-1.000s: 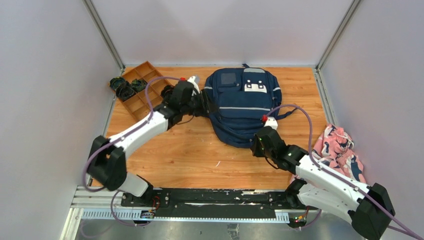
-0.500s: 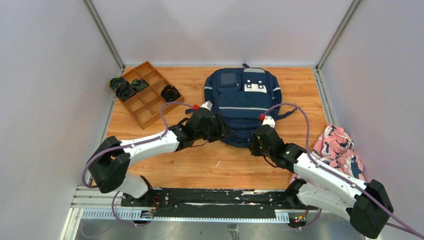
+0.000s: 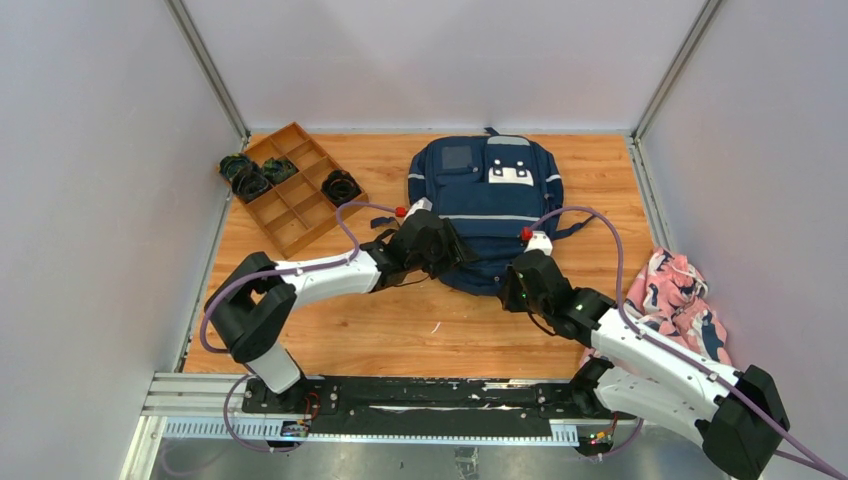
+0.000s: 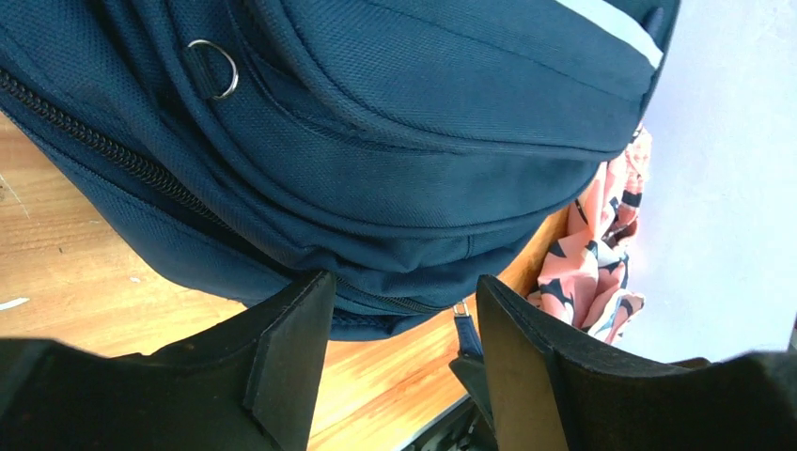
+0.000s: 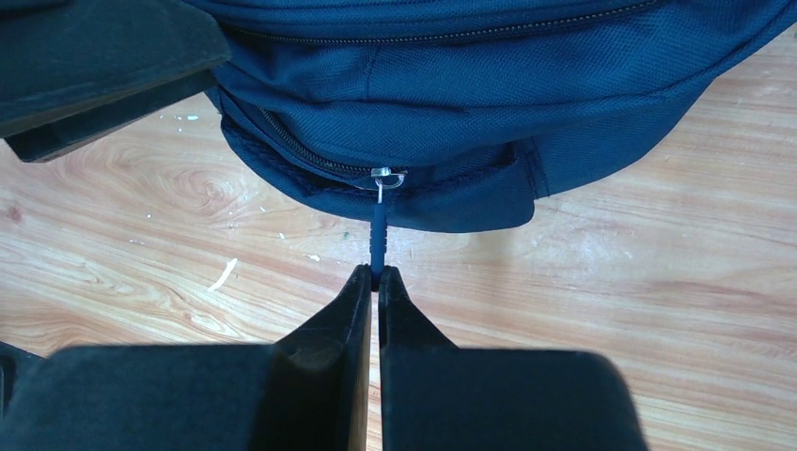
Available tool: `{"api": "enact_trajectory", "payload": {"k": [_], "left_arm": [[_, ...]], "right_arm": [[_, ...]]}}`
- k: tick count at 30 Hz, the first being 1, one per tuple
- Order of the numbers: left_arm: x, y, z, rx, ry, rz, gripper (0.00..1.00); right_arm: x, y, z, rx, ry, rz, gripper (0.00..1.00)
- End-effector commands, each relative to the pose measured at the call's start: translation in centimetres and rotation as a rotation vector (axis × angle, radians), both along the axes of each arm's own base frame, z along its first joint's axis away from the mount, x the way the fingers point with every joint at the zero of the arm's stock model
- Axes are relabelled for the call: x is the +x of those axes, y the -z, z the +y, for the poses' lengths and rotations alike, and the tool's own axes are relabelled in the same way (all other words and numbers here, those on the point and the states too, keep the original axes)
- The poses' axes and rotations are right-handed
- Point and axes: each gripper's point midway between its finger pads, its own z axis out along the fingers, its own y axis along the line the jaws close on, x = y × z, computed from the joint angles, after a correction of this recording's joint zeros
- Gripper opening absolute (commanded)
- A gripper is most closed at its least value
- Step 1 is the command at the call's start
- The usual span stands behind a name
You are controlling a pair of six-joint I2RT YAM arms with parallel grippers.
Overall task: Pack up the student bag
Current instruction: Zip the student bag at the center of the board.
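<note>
The student bag (image 3: 487, 200), a navy backpack with grey stripes, lies flat at the back middle of the wooden table. My right gripper (image 5: 377, 272) is shut on the blue zipper pull (image 5: 378, 230) at the bag's near edge (image 5: 451, 103). In the top view, the right gripper (image 3: 520, 282) sits at that same edge. My left gripper (image 4: 404, 291) stands open with nothing between its fingers, its tips just short of the bag's near-left rim (image 4: 376, 160). From above, the left gripper (image 3: 452, 255) is beside the right one. One left finger (image 5: 103, 66) shows in the right wrist view.
A wooden compartment tray (image 3: 290, 205) at the back left holds dark rolled items (image 3: 340, 186). A pink-and-navy patterned cloth bundle (image 3: 675, 300) lies at the right edge, also seen in the left wrist view as the cloth bundle (image 4: 592, 254). Grey walls close in three sides.
My left arm has swung from the bag's left side down to its near edge, and its jaws have widened. The right gripper has stayed shut on the zipper pull, barely moving.
</note>
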Motion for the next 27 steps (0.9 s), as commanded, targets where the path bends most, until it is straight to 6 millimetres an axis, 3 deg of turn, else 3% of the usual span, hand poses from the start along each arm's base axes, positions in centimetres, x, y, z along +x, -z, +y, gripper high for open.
{"api": "enact_trajectory", "payload": {"k": [1,8,14,18,24,27], "left_arm": [[1.0,0.1,-0.3,-0.002,-0.029,0.007,0.61],[0.3,0.8,-0.8,-0.018,0.004,0.048,0.53],[-0.3,0.5,-0.1,-0.024,-0.007,0.048,0.53],[0.4,0.9,0.7,0.005,-0.049,0.032,0.51],[0.5,2.3,0.0,0.006,-0.051,0.072,0.49],[0.8,2.5,-0.5,-0.003,-0.044,0.075,0.34]], "right_arm": [[-0.2,-0.1,-0.1,0.011,-0.002,0.000,0.00],[-0.3,0.2,-0.3,0.002,-0.003,0.006,0.00],[-0.2,0.0,-0.2,0.005,-0.003,-0.001,0.00],[-0.2,-0.1,-0.2,0.006,-0.006,-0.005,0.00],[-0.2,0.0,-0.3,0.001,-0.008,-0.004,0.00],[-0.2,0.1,-0.4,-0.003,-0.006,-0.004,0.00]]}}
